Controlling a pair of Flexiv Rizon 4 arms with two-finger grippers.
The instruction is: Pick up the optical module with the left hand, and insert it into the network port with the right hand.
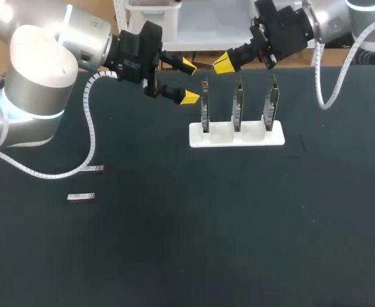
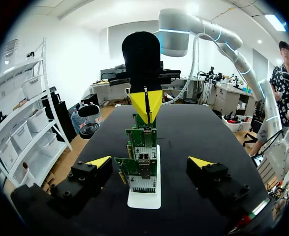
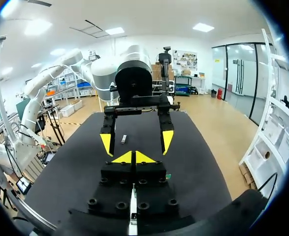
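On the dark table [image 1: 238, 243], the nearer optical module [image 1: 81, 196] lies flat on my left side. The second optical module [image 1: 94, 169] lies a little farther back, apart from the first. The white cable [image 1: 91, 128] of my left arm sags to the tabletop just beside this second module. Neither module is touched by a finger. Farther back, past the middle, a white stand [image 1: 251, 137] holds three green circuit cards [image 1: 237, 105] upright in a row, each in its own slot. The left wrist view looks along that row, and the closest card shows a small metal port cage [image 2: 144, 158] facing the camera. The left gripper [image 1: 187, 81] hovers above the table just to the left of the stand. Its yellow tips are spread wide with nothing between them, and they point toward the cards. Farthest back, the right gripper [image 1: 224, 62] hangs above and behind the cards, pointing toward the left gripper. Its two yellow tips are pressed together, and I can see nothing pinched between them.
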